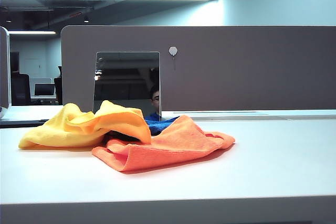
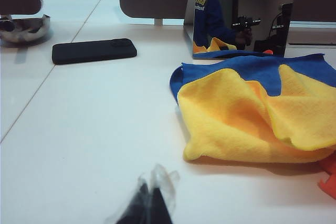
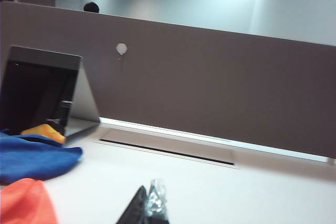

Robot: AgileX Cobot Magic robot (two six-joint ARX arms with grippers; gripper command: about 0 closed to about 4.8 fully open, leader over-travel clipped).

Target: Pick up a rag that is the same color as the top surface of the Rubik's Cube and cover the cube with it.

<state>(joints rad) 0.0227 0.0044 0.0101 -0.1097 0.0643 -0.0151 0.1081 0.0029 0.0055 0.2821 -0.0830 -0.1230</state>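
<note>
The yellow rag [image 1: 79,127] lies in a raised, crumpled heap at the table's left middle, and part of it rests on the blue and orange cloths. The left wrist view shows the yellow rag [image 2: 247,119] just beyond my left gripper [image 2: 153,183], which is shut, empty and low over bare table. My right gripper [image 3: 152,195] is also shut and empty, off to the side of the cloths, and only a corner of the rag [image 3: 44,130] shows there. The Rubik's Cube is hidden in every view. Neither gripper appears in the exterior view.
An orange cloth [image 1: 168,148] lies in front of a blue cloth [image 1: 160,124]. A standing mirror [image 1: 127,82] stands in front of the grey partition [image 1: 236,66] behind them. A black phone [image 2: 93,51] and a metal bowl [image 2: 23,29] sit farther back. A cable slot [image 3: 168,151] runs along the partition.
</note>
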